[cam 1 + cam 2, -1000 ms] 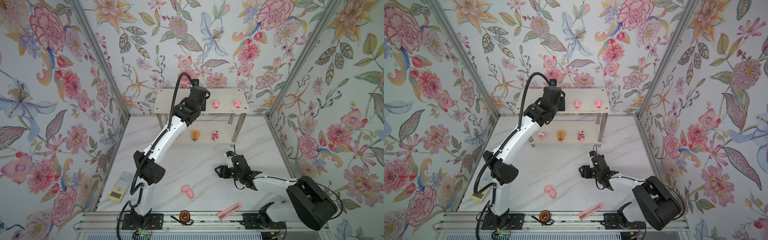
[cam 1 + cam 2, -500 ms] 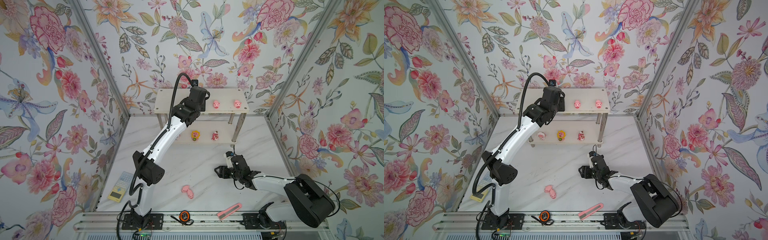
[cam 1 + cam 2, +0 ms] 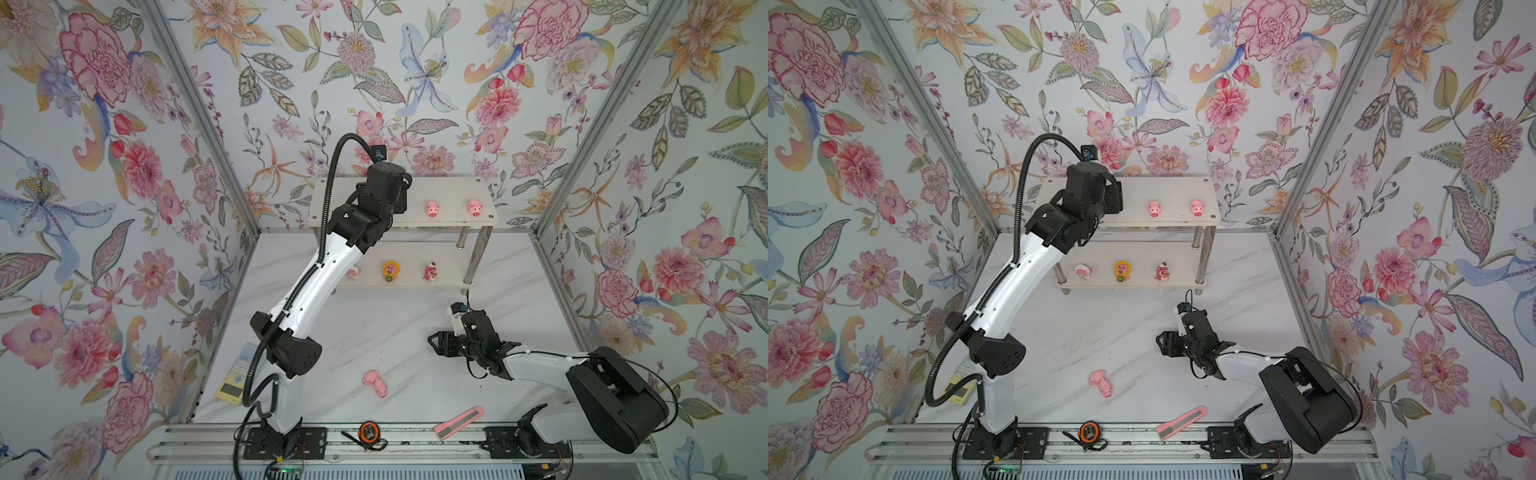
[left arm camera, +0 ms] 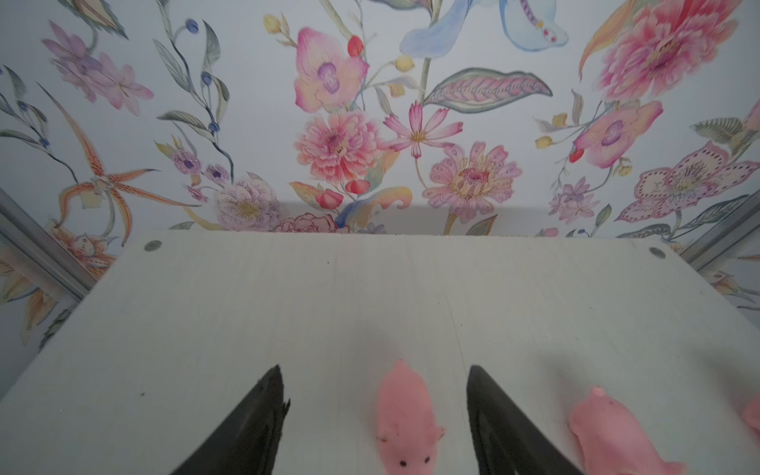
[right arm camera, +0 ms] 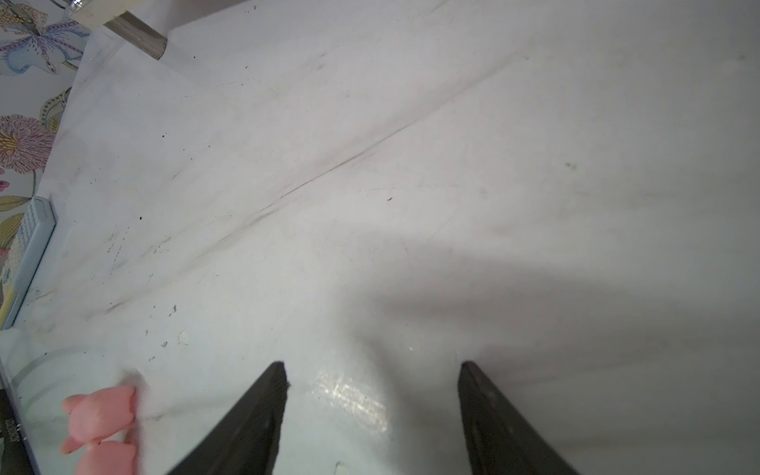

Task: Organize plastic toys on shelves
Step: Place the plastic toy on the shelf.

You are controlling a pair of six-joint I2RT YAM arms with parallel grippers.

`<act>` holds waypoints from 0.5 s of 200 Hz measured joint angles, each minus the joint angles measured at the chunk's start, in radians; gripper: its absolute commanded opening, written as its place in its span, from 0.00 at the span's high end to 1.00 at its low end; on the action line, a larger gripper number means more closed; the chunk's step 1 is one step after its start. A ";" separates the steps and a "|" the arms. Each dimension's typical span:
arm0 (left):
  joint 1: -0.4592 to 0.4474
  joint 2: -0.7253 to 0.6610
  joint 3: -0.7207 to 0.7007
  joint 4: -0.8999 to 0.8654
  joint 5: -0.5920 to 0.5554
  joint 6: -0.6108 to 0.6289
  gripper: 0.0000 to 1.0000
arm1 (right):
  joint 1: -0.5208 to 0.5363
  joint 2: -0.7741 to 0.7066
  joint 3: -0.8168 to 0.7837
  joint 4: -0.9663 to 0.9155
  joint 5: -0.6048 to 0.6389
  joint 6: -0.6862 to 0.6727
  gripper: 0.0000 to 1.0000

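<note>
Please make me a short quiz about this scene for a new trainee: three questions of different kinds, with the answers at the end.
1. True or false: the left gripper is shut tight on the small pink plastic pig between its jaws.
2. Where do the three small pink character figurines stand? A) the top board of the white two-tier rack; B) its lower board; C) the white marble table.
3. How many pink pigs lie on the table?
Key: 1 false, the jaws stand open, clear of the pig. 2 B. 3 two.
</note>
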State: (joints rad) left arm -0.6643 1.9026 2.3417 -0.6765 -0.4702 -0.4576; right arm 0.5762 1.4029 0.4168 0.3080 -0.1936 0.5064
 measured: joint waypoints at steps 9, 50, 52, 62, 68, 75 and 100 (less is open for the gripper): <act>-0.018 -0.102 -0.107 0.034 -0.024 0.009 0.34 | 0.005 -0.001 0.000 -0.001 0.005 0.000 0.32; -0.123 -0.641 -0.707 0.215 -0.095 -0.013 0.45 | 0.117 -0.054 0.000 -0.025 0.091 -0.049 0.40; -0.124 -0.663 -0.735 0.219 -0.097 -0.016 0.45 | 0.126 -0.058 0.000 -0.025 0.096 -0.049 0.40; -0.124 -0.748 -0.858 0.235 -0.107 -0.045 0.45 | 0.172 -0.082 0.001 -0.026 0.111 -0.079 0.42; -0.124 -0.790 -0.937 0.247 -0.109 -0.066 0.46 | 0.202 -0.095 0.002 -0.026 0.122 -0.094 0.42; -0.124 -0.825 -1.024 0.258 -0.107 -0.090 0.46 | 0.235 -0.108 0.003 -0.026 0.132 -0.114 0.42; -0.124 -0.882 -1.336 0.275 -0.056 -0.188 0.46 | 0.345 -0.126 0.010 -0.010 0.150 -0.190 0.56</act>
State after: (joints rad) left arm -0.7887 1.0210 1.0061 -0.4019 -0.5266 -0.6453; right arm 0.9215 1.2766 0.4263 0.2985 -0.0437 0.3161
